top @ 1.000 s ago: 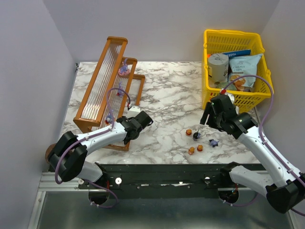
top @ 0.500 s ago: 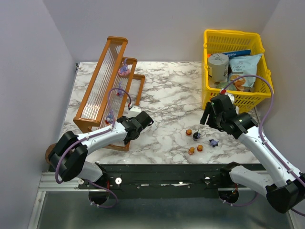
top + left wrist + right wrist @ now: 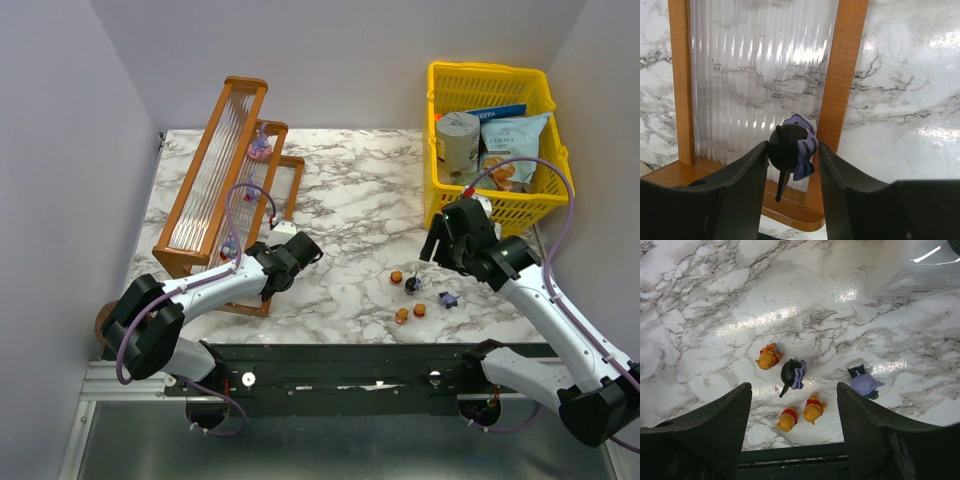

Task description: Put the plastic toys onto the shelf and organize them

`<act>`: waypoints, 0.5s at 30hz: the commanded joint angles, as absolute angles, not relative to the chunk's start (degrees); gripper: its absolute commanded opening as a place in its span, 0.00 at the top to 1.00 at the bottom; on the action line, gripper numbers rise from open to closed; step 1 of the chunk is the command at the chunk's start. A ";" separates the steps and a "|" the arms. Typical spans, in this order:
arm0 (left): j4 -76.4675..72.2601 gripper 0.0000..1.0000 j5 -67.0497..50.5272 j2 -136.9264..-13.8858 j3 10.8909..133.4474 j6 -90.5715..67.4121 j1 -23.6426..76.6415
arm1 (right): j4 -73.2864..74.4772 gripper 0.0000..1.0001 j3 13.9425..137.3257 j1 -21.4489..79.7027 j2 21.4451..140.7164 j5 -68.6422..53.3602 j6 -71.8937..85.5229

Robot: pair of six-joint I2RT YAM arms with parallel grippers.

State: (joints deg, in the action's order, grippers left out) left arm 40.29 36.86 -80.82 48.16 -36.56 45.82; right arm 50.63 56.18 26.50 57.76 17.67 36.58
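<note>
The marble tabletop (image 3: 350, 190) carries everything. The shelf (image 3: 215, 170) stands at the upper left of the overhead view. Its long axis slants from lower left to upper right, and the tiers step down toward frame centre. A yellow basket (image 3: 540, 100) fills the upper right.

The left claw (image 3: 303, 247) sits at the near end of the lowest tier. In its wrist view a black-and-purple toy (image 3: 790, 147) stands between the two fingers, over the ribbed tier and right against the wooden rail. The fingers flank it closely on both sides, but I cannot tell whether they pinch it or have let it go. The next move looks like a release and a straight pull-back along the fingers.

The right claw (image 3: 437, 245) hangs wide open and empty. It is the nearer arm to the five loose toys, which lie just down-frame of it:
- three orange ones (image 3: 768, 356) (image 3: 787, 420) (image 3: 813, 410)
- a black one (image 3: 792, 374)
- a purple one (image 3: 863, 381)

A pink toy (image 3: 260, 148) is on the middle tier.
</note>
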 commanded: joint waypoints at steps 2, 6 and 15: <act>41.31 0.44 39.90 -81.30 49.75 -37.79 45.35 | 50.01 0.23 57.66 26.10 58.18 17.58 36.91; 41.40 0.43 39.90 -81.47 49.92 -37.79 45.35 | 49.92 0.23 57.83 26.10 58.45 17.49 36.83; 41.40 0.39 40.95 -81.39 50.62 -38.23 45.97 | 49.75 0.23 57.57 26.10 58.62 17.23 36.91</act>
